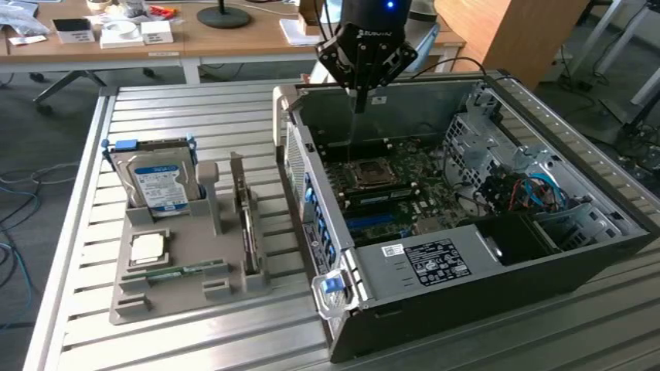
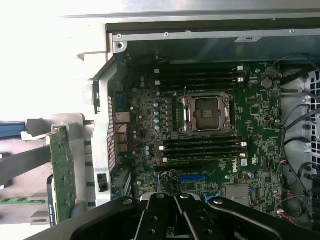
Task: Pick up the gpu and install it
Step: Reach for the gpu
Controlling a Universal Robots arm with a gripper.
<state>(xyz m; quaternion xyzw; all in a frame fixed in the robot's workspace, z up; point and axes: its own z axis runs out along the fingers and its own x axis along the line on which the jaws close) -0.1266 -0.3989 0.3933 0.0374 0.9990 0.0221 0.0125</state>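
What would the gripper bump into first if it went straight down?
Probably the green motherboard inside the open computer case, near its blue slot; the gripper hangs above it, though depth is unclear.

gpu [image 2: 62, 170]: green board face. motherboard [image 2: 260, 115]: dark green, black slots, one blue connector [image 2: 192, 177]. hard drive [image 1: 160, 185]: silver, blue-white label. tray [image 1: 154, 301]: grey. computer case [image 1: 464, 309]: black shell. table [image 1: 185, 116]: pale grey, ribbed slats.
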